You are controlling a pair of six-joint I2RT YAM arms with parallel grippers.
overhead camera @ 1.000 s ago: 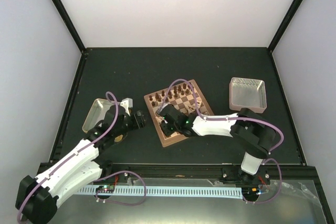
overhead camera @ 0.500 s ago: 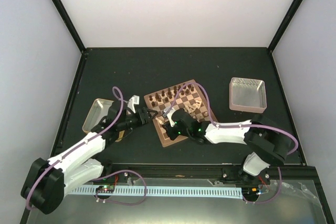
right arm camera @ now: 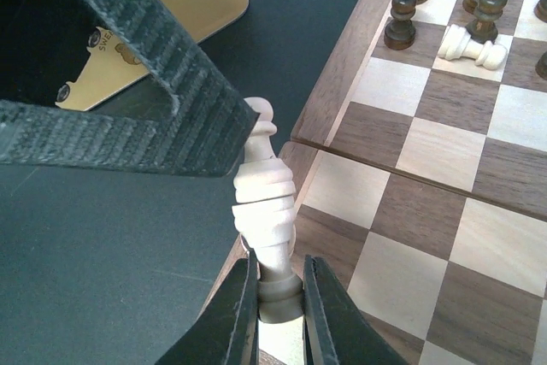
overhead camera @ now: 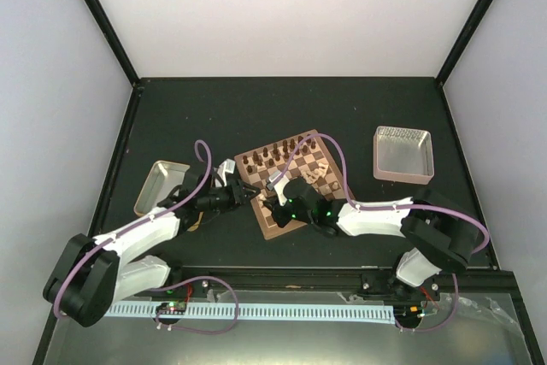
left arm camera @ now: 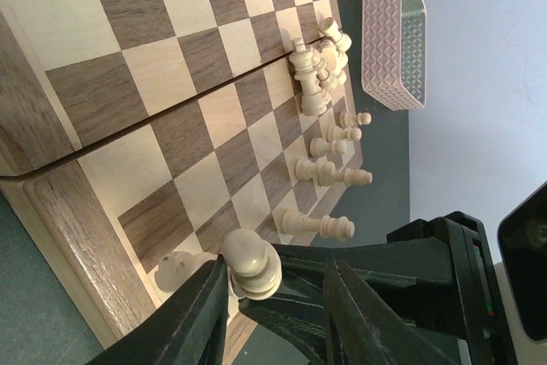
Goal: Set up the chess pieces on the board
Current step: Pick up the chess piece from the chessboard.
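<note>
Gripping a small cream turned-wood chess piece by its base with the right tool, clamped tight, just over the near-left edge of the square brown-and-tan wooden chessboard. Alongside, the left tool, jaws parted, one finger close against the piece's upper half, not seen clamped. Farther across the board, a huddle of cream chessmen, some toppled, beside rows of dark brown chessmen. On the dark surface, a rectangular metal tray by the left arm
</note>
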